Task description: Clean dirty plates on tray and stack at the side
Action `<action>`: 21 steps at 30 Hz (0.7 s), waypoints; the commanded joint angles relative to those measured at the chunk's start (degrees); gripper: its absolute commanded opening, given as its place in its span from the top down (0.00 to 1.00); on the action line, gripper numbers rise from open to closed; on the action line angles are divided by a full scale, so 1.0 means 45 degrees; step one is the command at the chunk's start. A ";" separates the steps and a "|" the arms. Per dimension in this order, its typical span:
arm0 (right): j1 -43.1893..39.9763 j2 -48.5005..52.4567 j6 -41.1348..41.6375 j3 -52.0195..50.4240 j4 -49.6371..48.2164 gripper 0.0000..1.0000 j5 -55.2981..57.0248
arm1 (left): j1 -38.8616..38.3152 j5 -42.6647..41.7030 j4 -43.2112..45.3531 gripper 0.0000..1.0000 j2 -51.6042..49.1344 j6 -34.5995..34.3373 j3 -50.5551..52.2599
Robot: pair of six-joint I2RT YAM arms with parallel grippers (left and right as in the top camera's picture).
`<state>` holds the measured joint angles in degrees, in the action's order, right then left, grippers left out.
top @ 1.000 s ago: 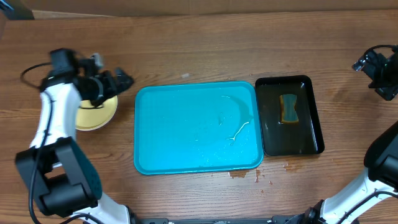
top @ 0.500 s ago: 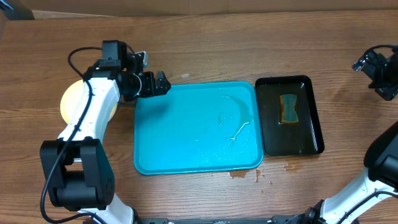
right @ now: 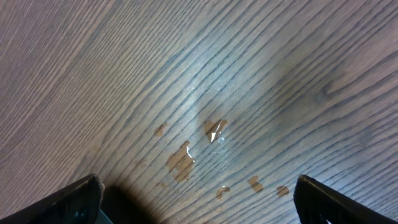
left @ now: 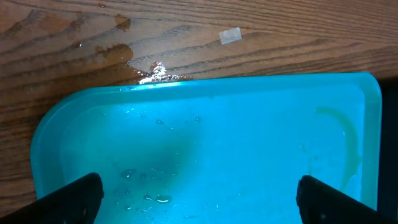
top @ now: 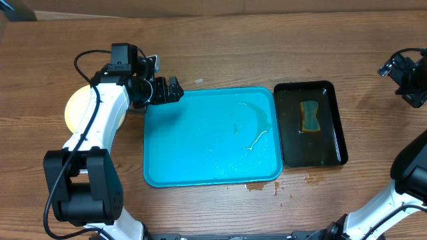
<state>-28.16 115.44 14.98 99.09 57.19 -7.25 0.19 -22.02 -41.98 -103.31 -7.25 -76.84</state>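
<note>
Your left gripper [top: 173, 91] hangs over the far-left corner of the tray [top: 200, 157], jaws spread wide, gripping and touching nothing. Your right gripper [top: 402, 72] is just as wide and empty, above the wet wooden table [top: 267, 47] at the far right. One pale yellow plate [top: 79, 107] lies beside the tray's left edge, partly hidden under your left arm.

the left arm [top: 100, 115] covers part of the plates [top: 75, 110] (how many are stacked, can't tell).
</note>
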 commanded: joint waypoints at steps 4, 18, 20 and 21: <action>-0.0039 -0.0248 0.0058 0.0141 -0.0024 0.00 -0.0024 | 0.0010 0.0039 0.0024 0.00 -0.0044 0.0233 0.0044; 0.2696 -0.6314 0.0058 0.0141 -0.0024 0.00 -0.0029 | 0.0010 0.0039 0.0015 0.00 -0.0044 0.0233 0.0044; 0.3633 -0.7397 0.0058 0.0141 -0.0019 0.00 -0.0029 | 0.0010 0.0039 0.0019 0.00 -0.0044 0.0233 0.0044; 0.4153 -0.7951 0.0058 0.0141 -0.0024 0.00 -0.0029 | 0.0010 0.0039 0.0015 0.00 -0.0044 0.0233 0.0044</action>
<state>-13.61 85.60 14.98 99.07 56.99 -7.27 0.19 -22.02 -41.98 -103.31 -7.27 -76.84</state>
